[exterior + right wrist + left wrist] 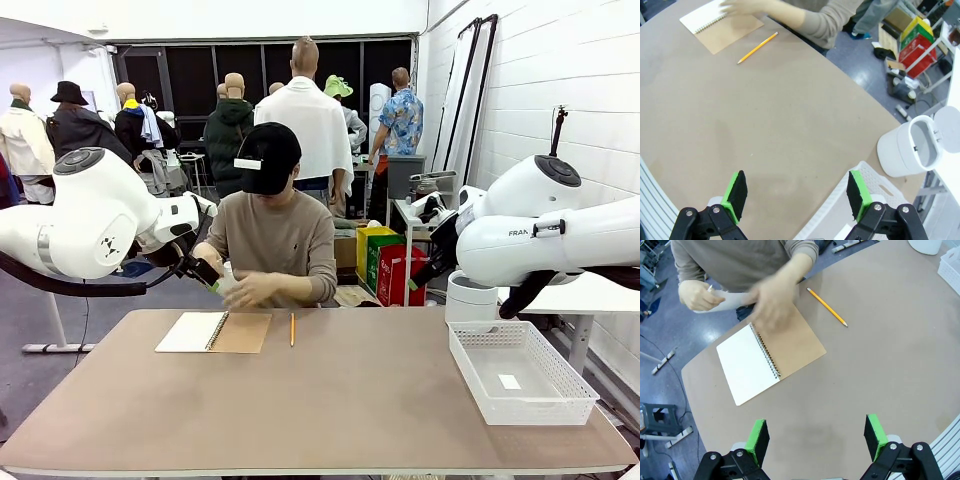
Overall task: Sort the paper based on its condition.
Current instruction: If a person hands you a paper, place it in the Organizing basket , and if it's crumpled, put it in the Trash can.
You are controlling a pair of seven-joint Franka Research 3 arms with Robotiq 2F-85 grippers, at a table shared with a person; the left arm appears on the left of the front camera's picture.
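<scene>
A person at the far side holds a thin white sheet of paper in one hand, off the table's edge. The other hand is blurred above the open spiral notebook. My left gripper hovers open over bare table near the notebook, nothing between its green pads. In the front view the left gripper hangs high at the far left, close to the person's hands. My right gripper is open and empty above the table's right part, also raised in the front view.
The notebook lies open at the far left with a yellow pencil beside it. A white mesh basket with a small white slip stands at the right. A white lidded bin stands behind it.
</scene>
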